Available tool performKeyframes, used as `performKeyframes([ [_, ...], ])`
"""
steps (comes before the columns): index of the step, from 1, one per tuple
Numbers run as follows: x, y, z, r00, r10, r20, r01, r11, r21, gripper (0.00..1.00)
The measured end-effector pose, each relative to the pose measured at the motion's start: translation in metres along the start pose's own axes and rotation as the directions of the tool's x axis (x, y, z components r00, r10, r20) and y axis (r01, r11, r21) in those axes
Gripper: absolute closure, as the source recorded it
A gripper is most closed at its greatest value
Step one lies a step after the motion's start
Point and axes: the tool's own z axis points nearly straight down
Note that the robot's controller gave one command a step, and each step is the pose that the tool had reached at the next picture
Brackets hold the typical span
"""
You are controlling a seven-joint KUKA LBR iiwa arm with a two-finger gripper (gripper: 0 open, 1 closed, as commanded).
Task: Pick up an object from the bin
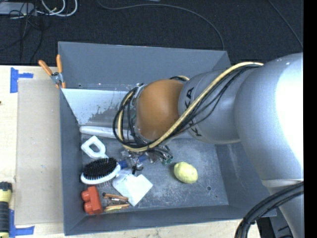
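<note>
The end effector (pixel 134 163) hangs near frame centre, just right of the brush (pixel 100 171), above the white packet (pixel 132 188). Released or clenched, I cannot tell. Best to centre over one item before closing.

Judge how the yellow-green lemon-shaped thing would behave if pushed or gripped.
The yellow-green lemon-shaped thing looks rounded, so a push would probably roll it on the flat bin floor. Its curved skin may slip from a pinch. It looks stiff, not floppy.
</note>
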Motion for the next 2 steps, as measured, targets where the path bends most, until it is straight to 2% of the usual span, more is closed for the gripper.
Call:
performKeyframes([
  [1,0.003,0.001,-0.011,1.0,0.0,-0.011,0.0,1.0,-0.003,1.0],
  [2,0.001,0.001,-0.032,1.0,0.0,-0.004,0.0,1.0,-0.001,1.0],
])
